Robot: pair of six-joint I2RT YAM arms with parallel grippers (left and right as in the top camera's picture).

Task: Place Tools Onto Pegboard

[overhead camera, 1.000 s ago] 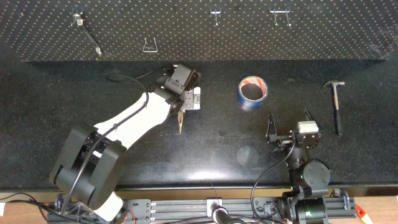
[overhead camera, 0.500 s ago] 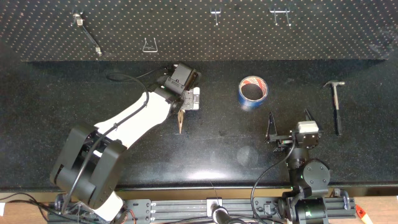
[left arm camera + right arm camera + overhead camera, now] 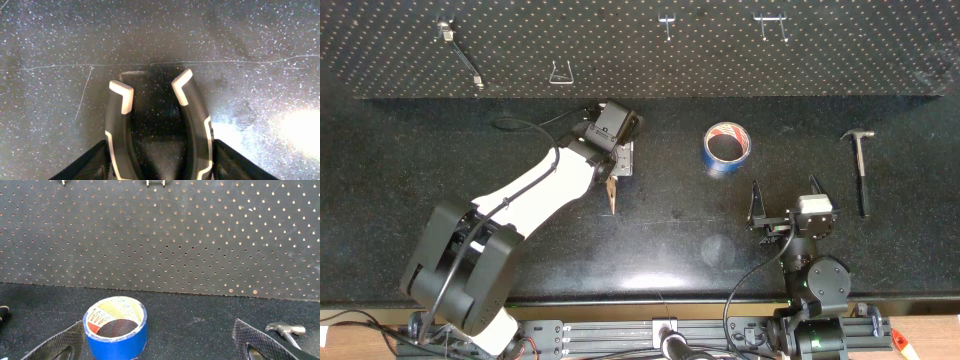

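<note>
Top view: the left end effector is over bare desk. In the left wrist view its fingers stand apart, with nothing clamped between them. The right end effector sits near its base, spread wide and empty. A blue tape roll lies to the right of the left end effector and a hammer lies further right. A wrench hangs on the left side of the pegboard.
</note>
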